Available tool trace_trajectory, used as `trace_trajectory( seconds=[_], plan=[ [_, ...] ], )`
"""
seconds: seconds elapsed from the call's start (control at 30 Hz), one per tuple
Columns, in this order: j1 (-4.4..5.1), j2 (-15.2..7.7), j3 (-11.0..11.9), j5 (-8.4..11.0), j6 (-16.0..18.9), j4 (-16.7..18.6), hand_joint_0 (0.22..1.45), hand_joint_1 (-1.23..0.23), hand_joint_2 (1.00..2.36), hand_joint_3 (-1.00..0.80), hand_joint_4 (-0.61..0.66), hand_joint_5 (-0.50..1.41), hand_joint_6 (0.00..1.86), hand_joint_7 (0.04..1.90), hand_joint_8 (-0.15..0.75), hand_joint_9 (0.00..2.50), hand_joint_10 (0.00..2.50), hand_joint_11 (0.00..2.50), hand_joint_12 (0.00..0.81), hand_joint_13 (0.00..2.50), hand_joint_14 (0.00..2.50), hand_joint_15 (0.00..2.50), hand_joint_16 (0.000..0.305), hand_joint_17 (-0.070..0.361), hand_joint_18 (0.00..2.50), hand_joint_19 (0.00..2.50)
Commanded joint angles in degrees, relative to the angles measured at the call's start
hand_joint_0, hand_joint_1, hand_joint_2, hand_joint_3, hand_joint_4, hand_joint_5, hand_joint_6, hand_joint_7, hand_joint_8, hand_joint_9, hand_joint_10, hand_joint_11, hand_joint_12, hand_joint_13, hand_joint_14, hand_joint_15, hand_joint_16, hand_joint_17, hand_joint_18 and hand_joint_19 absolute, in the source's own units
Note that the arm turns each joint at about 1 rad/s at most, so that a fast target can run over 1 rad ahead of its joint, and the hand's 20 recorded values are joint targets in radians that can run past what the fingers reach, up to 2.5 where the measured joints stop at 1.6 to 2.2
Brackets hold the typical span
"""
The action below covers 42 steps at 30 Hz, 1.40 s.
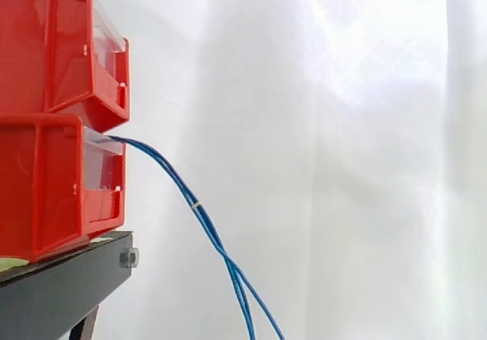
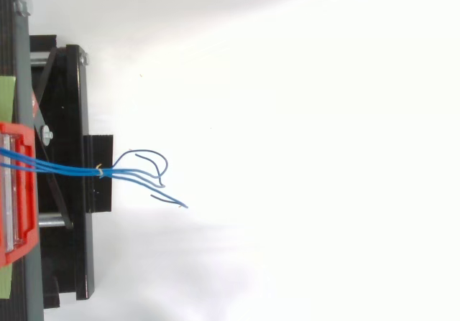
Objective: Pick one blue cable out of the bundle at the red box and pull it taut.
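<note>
White curtain [image 1: 342, 127] behind stacked red bins [image 1: 53, 74] on a black stand [image 1: 61, 287].
Blue cables [image 1: 207, 224] leave the lower bin [image 1: 46, 195], bound by a pale tie [image 2: 99, 169], and sag rightward, loose ends fanning apart.

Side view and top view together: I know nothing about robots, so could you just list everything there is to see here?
Red bins: two, red, stacked at the left on the stand.
Blue cables: a bundle of several, blue, coming out of the lower bin's opening and drooping past the stand's edge; their loose ends fan apart.
Tie: one, pale, round the bundle partway along.
Stand: one, black, under the bins.
Bolts: several, silvery, on the stand.
Curtain: one, white, behind everything.
</note>
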Motion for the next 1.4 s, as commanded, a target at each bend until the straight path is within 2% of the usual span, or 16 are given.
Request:
trace_trajectory(
  seconds=[0.0,0.07,0.13,0.3,0.57,0.63,0.7,0.8,0.83,0.97,1.07,1.13,1.23,1.27,1.33,1.37],
  plan=[
    [0.3,-0.92,-0.01,0.4,-1.3,2.19,0.53,-0.57,1.0,-0.5,0.36,-0.19,0.5,0.81,0.361,0.84,0.01,0.52,0.41,0.62,0.01,0.2,0.059,0.134,0.51,0.23],
    [0.38,-1.79,-0.01,0.4,-1.39,2.89,0.53,-0.57,1.0,-0.5,0.36,-0.19,0.5,0.81,0.36,0.85,0.01,0.54,0.411,0.64,0.01,0.21,0.06,0.134,0.54,0.24],
    [0.47,-4.34,-0.01,0.14,-0.86,3.33,0.53,-0.57,1.0,-0.5,0.36,-0.19,0.5,0.81,0.359,0.86,0.01,0.56,0.413,0.65,0.01,0.22,0.06,0.134,0.55,0.25],
    [0.12,-8.03,-0.01,0.23,1.42,4.47,0.53,-0.57,1.0,-0.5,0.36,-0.19,0.5,0.81,0.36,0.93,0.01,0.68,0.418,0.69,0.01,0.25,0.059,0.134,0.58,0.26],
    [0.21,-10.32,-0.01,0.4,1.6,10.89,0.53,-0.57,1.0,-0.5,0.36,-0.19,0.5,0.81,0.364,0.98,0.01,0.68,0.421,0.77,0.01,0.27,0.06,0.134,0.64,0.29],
    [0.21,-11.9,-0.01,0.58,1.42,12.56,0.53,-0.57,1.0,-0.5,0.37,-0.19,0.5,0.81,0.365,0.97,0.02,0.67,0.421,0.76,0.01,0.27,0.06,0.134,0.64,0.3],
    [0.21,-13.75,-0.01,0.58,1.42,14.32,0.53,-0.57,1.0,-0.5,0.36,-0.19,0.5,0.81,0.365,0.89,0.02,0.64,0.422,0.73,0.01,0.27,0.06,0.135,0.64,0.3],
    [0.21,-14.63,-0.01,0.58,1.51,15.2,0.53,-0.57,1.0,-0.5,0.35,-0.19,0.5,0.81,0.355,0.7,0.01,0.57,0.424,0.65,0.01,0.26,0.06,0.135,0.6,0.3],
    [0.12,-15.42,-0.01,0.58,1.42,16.95,0.53,-0.57,1.0,-0.5,0.35,-0.19,0.5,0.81,0.351,0.67,0.01,0.55,0.422,0.64,0.01,0.26,0.06,0.135,0.6,0.31],
    [0.12,-15.59,-0.01,0.75,0.46,19.68,0.52,-0.58,1.0,-0.5,0.33,-0.19,0.5,0.81,0.349,0.58,0.01,0.44,0.425,0.6,0.01,0.24,0.06,0.135,0.58,0.3],
    [0.3,-15.68,-0.01,2.16,-1.57,20.38,0.52,-0.59,1.0,-0.5,0.33,-0.19,0.5,0.81,0.344,0.54,0.01,0.4,0.421,0.57,0.01,0.23,0.06,0.135,0.56,0.3],
    [0.38,-17.18,-0.01,3.48,-3.06,21.26,0.52,-0.59,1.0,-0.5,0.33,-0.19,0.5,0.81,0.345,0.54,0.01,0.4,0.422,0.57,0.01,0.23,0.06,0.135,0.56,0.3],
    [0.21,-18.23,-0.01,3.83,-3.32,22.4,0.52,-0.6,1.0,-0.5,0.34,-0.18,0.5,0.82,0.347,0.54,0.01,0.4,0.422,0.55,0.01,0.23,0.06,0.135,0.55,0.29],
    [-0.06,-19.9,-0.01,3.65,-2.8,24.16,0.52,-0.61,1.0,-0.5,0.35,-0.18,0.5,0.83,0.347,0.54,0.01,0.41,0.422,0.55,0.01,0.23,0.06,0.134,0.54,0.29],
    [-0.14,-21.04,-0.01,3.74,-2.53,26.45,0.53,-0.66,1.0,-0.5,0.35,-0.18,0.5,0.84,0.342,0.5,0.01,0.4,0.422,0.52,0.01,0.22,0.059,0.134,0.52,0.3],
    [-0.14,-21.83,-0.01,3.74,-2.8,29.17,0.52,-0.68,1.0,-0.5,0.35,-0.18,0.5,0.84,0.342,0.48,0.01,0.39,0.422,0.5,0.01,0.22,0.059,0.133,0.5,0.3]
  ],
)
